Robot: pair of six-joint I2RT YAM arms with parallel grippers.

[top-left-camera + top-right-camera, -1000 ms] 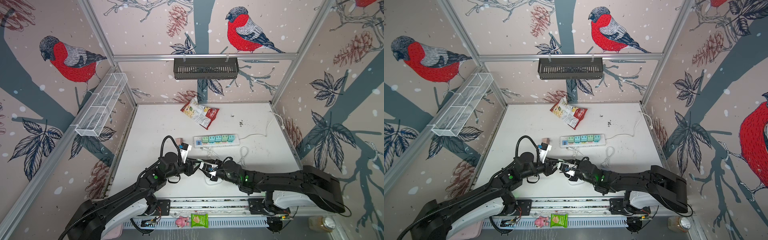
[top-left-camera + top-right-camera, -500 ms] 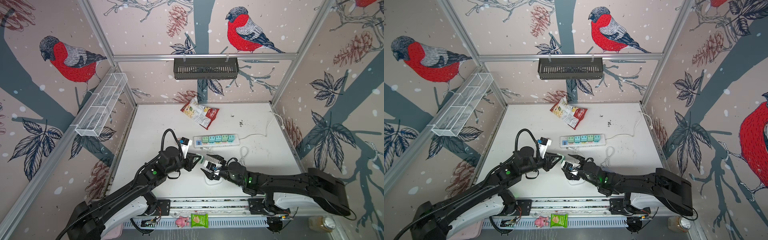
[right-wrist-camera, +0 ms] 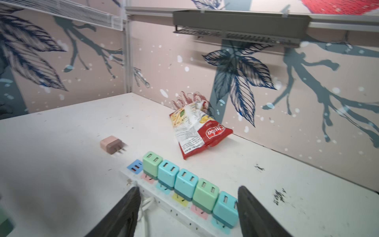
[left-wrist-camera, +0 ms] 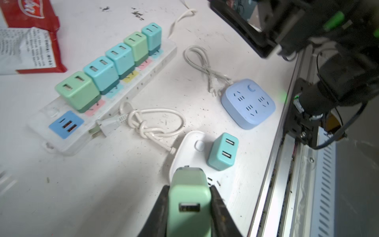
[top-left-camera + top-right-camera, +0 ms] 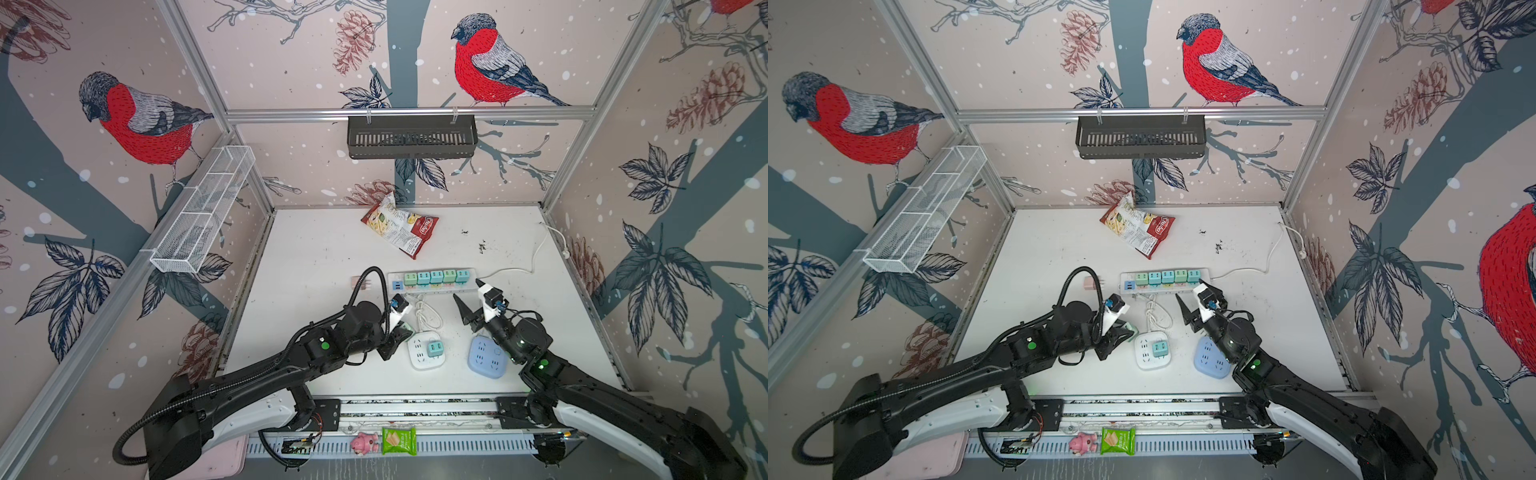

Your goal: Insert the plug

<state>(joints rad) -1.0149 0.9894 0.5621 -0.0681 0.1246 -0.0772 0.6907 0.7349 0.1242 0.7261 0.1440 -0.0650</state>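
White tabletop inside the bird-papered booth carries a white socket cube with one teal charger already seated in it. The left claw is clamped on a pale green charger plug, which hangs tilted just above the cube's near edge, its prongs not yet in any slot. To the right of the cube, the right claw stands spread and empty, short of a long power strip with five chargers in it. Beside the cube lies a blue socket cube, unoccupied. The pick-up looks done; aligning the prongs over a free outlet and pressing down remain.
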